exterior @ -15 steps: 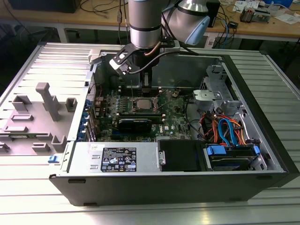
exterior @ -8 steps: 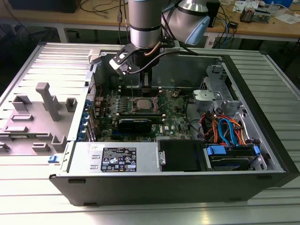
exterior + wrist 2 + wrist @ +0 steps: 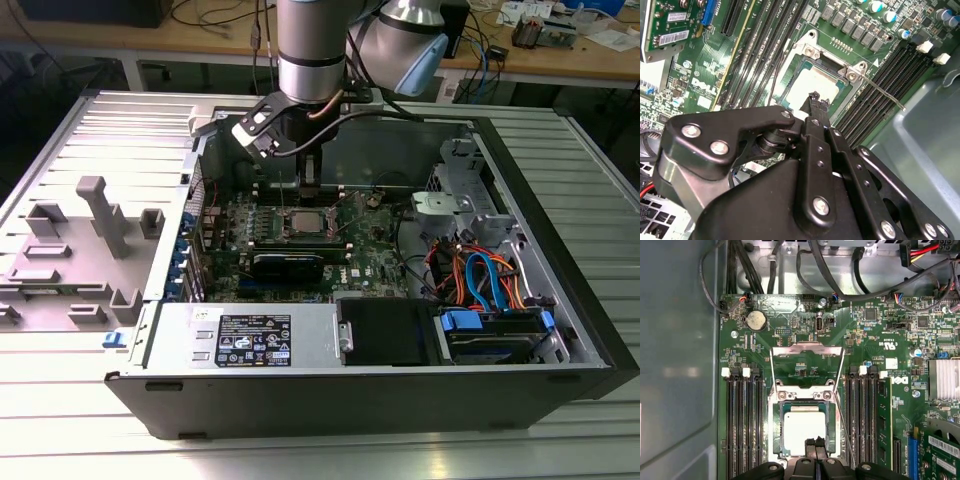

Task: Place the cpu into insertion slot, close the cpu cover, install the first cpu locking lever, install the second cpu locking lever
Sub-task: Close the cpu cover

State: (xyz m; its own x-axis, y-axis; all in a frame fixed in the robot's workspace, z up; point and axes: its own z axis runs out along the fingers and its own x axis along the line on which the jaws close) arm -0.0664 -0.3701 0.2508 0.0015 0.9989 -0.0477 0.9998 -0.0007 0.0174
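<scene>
Silver-tan cpu [image 3: 802, 427] looks light, fragile, edge-grip only; gripper [image 3: 311, 200], jaws pressed together, sits at its twelve o'clock in the exterior view.

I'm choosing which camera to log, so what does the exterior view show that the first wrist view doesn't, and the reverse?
Exterior view: the whole open case, its power supply and the grey fixture tray beside it. First wrist view: the coin battery and the thin frame of the raised cpu cover. Both: the cpu seated in the insertion slot, with the shut end effector over it.
</scene>
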